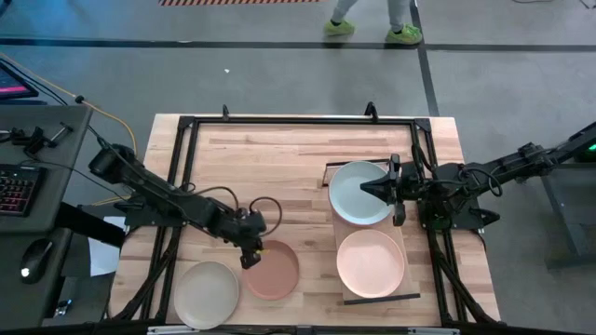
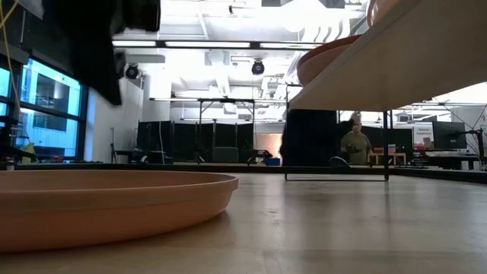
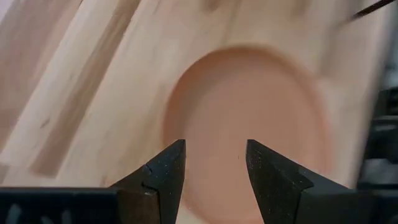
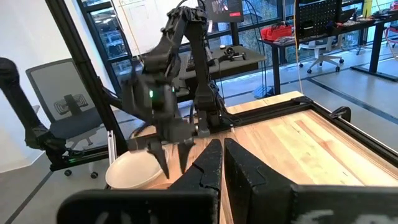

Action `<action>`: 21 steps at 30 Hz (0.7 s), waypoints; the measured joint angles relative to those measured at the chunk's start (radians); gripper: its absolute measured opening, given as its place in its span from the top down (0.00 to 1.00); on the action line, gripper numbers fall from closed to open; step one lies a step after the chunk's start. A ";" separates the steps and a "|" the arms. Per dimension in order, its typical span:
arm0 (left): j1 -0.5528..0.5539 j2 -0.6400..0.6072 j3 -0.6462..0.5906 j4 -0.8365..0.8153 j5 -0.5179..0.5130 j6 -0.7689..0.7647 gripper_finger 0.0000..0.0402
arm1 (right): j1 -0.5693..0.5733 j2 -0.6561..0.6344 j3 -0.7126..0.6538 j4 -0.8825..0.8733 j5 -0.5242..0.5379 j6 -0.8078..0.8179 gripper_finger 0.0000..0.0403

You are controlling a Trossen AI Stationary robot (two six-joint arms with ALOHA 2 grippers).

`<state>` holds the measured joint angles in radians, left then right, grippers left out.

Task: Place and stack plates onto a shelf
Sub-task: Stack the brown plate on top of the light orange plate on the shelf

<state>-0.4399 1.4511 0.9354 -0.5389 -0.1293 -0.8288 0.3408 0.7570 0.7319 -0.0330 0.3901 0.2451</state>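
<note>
Left gripper (image 1: 251, 258) poised over the far-left rim of the terracotta plate (image 1: 273, 270), fingers (image 3: 163, 177) parted with bare plate surface visible in the gap, gripping nothing. Terracotta plate flat on the tabletop (image 1: 270, 158) near its front edge, left of centre. Pale sage-cream plate (image 1: 207, 294) just beside it toward the front-left corner, rims close, contact not clear.

Shelf (image 1: 374, 300) along the right half of the tabletop, running front to back, at least 3 plates on it: pale blue-grey plate (image 1: 354, 195) stacked on another terracotta one at the far end, peach plate (image 1: 371, 263) at the near end, rims just about meeting.

Right gripper (image 1: 380, 188) high above the middle of the pale blue-grey plate, fingers (image 4: 208, 163) drawn close together with only a thin slit between; no hold on the plate.

Low view: terracotta plate (image 2: 106, 202) large in the foreground on the wood, underside of the shelf (image 2: 396, 53) overhead at upper right.

Beyond the far edge of the tabletop, a person's feet in yellow-green shoes (image 1: 372, 31) on the grey floor.
</note>
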 joint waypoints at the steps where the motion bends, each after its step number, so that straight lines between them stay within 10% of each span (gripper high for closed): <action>1: -0.002 0.023 0.002 -0.017 -0.006 0.000 0.61 | 0.000 0.000 0.000 0.000 0.000 0.000 1.00; 21: 0.036 0.281 0.004 -0.036 0.075 -0.081 0.66 | 0.000 0.000 0.000 -0.023 -0.001 0.019 1.00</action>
<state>-0.4034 1.7321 0.9398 -0.5748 -0.0539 -0.9102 0.3408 0.7570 0.7319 -0.0562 0.3893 0.2642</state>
